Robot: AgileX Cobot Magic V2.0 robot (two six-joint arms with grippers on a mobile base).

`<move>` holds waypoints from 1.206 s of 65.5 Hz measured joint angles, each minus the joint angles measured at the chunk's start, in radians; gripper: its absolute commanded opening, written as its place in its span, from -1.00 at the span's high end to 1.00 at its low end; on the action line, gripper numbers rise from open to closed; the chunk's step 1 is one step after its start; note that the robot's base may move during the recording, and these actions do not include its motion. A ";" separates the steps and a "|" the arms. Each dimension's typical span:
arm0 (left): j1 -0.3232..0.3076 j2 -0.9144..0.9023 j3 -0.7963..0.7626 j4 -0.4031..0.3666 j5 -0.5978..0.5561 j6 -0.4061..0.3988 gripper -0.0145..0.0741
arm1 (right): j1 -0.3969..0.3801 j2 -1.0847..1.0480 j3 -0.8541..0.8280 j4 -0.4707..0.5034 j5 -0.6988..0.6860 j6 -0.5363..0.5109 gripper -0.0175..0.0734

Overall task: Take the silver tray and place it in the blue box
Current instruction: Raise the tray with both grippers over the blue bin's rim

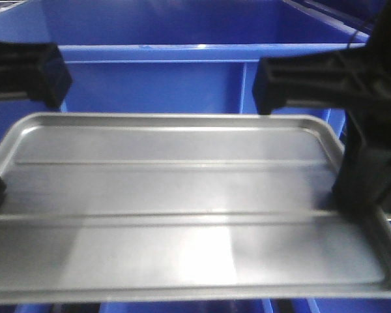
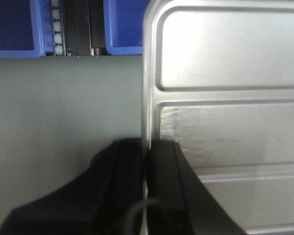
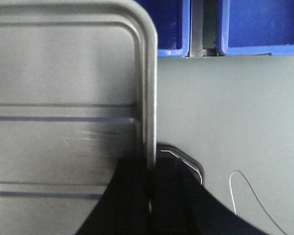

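Before the blue box (image 1: 182,85), left end effector (image 2: 146,149) and right end effector (image 3: 151,169) pinch the shiny 2-ridged silver tray (image 1: 182,195).

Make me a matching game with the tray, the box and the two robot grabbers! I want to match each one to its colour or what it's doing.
Things:
1. tray
2. box
3. left gripper
4. right gripper

Matches:
A. shut on the tray's right edge
B. bright blue, behind the tray
C. shiny silver, with two long ridges
D. shut on the tray's left edge

Pairs: 1-C, 2-B, 3-D, 4-A
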 measured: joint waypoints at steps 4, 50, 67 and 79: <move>0.025 0.000 -0.040 0.006 0.023 0.043 0.69 | -0.016 0.000 -0.042 0.001 0.029 -0.031 0.49; 0.614 0.232 -0.577 -0.254 -0.101 0.810 0.69 | -0.447 0.325 -0.712 0.185 0.022 -0.646 0.49; 0.699 0.403 -0.718 -0.302 -0.178 0.893 0.69 | -0.563 0.550 -0.958 0.273 0.018 -0.806 0.49; 0.723 0.496 -0.725 -0.311 -0.202 0.899 0.69 | -0.583 0.647 -0.979 0.302 -0.009 -0.836 0.49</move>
